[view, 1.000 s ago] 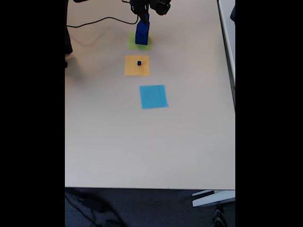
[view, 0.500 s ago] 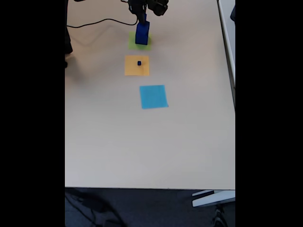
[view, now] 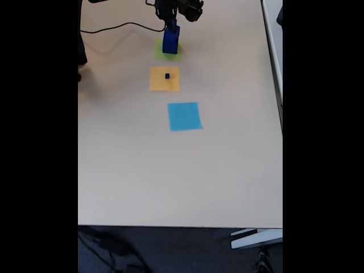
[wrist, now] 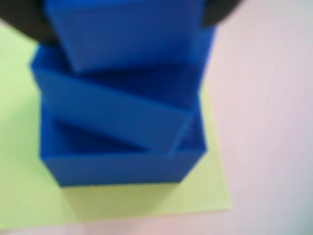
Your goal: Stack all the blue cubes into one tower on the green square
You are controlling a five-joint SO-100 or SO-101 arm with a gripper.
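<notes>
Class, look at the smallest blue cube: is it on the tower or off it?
Off. The tiny blue cube sits alone on the orange square, apart from the tower on the green square.

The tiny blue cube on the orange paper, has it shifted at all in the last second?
No. In the fixed view the tiny blue cube sits at the same spot near the middle of the orange square, just as before.

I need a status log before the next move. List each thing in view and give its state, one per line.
blue tower: cubes stacked on the green square, upright in the fixed view.
green square: flat on the table, carrying the tower.
tiny blue cube: alone on the orange square, not yet stacked.
orange square: flat, holding the tiny cube.
light blue square: flat, bare.
gripper: at the tower's top; shut on the top cube.
</notes>
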